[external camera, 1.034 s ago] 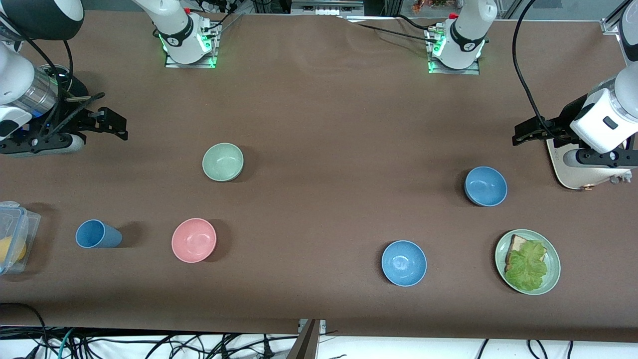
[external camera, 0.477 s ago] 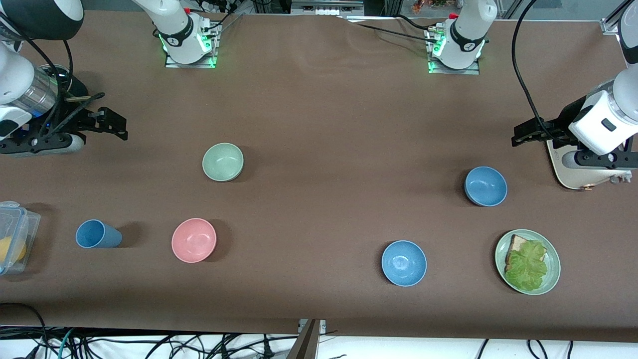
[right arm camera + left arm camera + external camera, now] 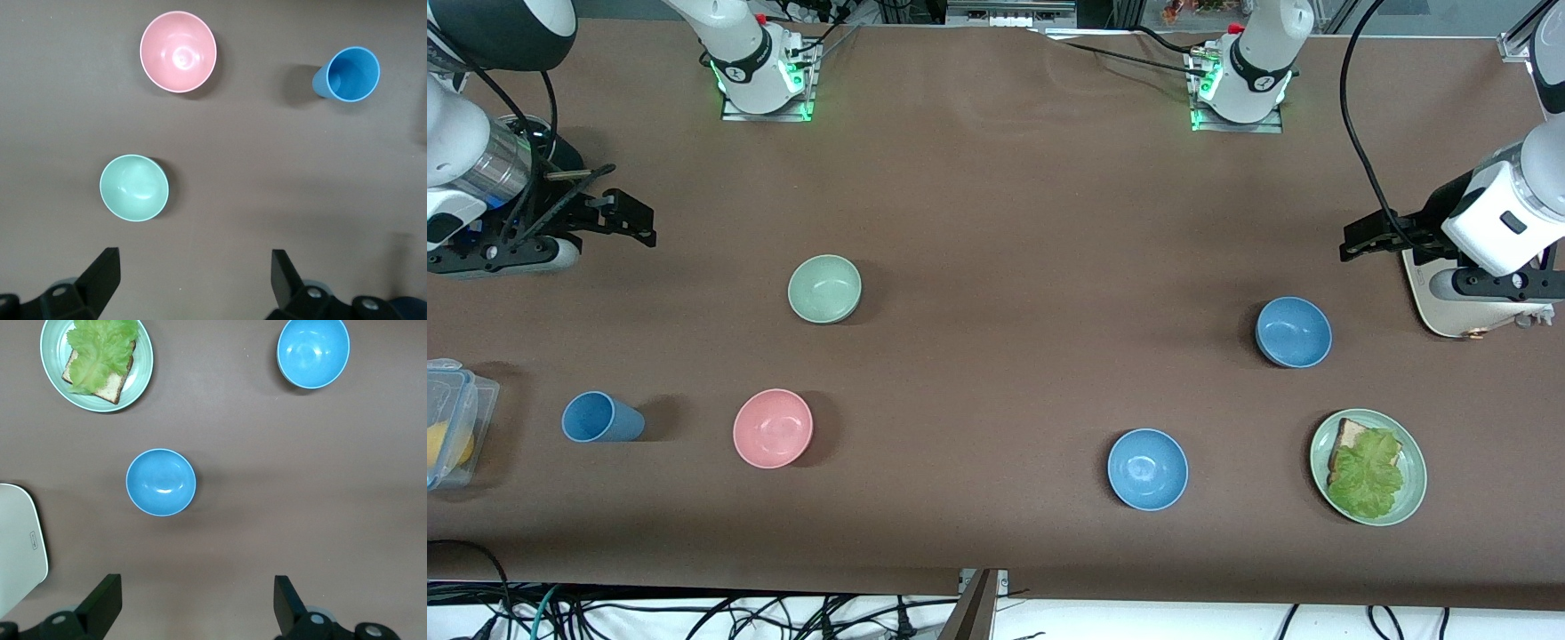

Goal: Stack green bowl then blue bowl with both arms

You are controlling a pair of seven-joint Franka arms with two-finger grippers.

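Observation:
The green bowl (image 3: 824,288) sits upright toward the right arm's end of the table; it also shows in the right wrist view (image 3: 134,187). The blue bowl (image 3: 1293,332), steel-toned, sits toward the left arm's end; it also shows in the left wrist view (image 3: 161,482). My right gripper (image 3: 633,222) is open and empty over bare table beside the green bowl, well apart from it (image 3: 193,267). My left gripper (image 3: 1356,240) is open and empty over bare table near the blue bowl, not touching it (image 3: 197,593).
A brighter blue bowl (image 3: 1147,468) and a green plate (image 3: 1409,498) with bread and lettuce lie nearer the front camera. A pink bowl (image 3: 773,428) and blue cup (image 3: 600,418) lie nearer than the green bowl. A clear container (image 3: 449,422) and a white device (image 3: 1440,307) sit at the table's ends.
The left arm's wrist has not shifted. The bowls and the right arm have not moved.

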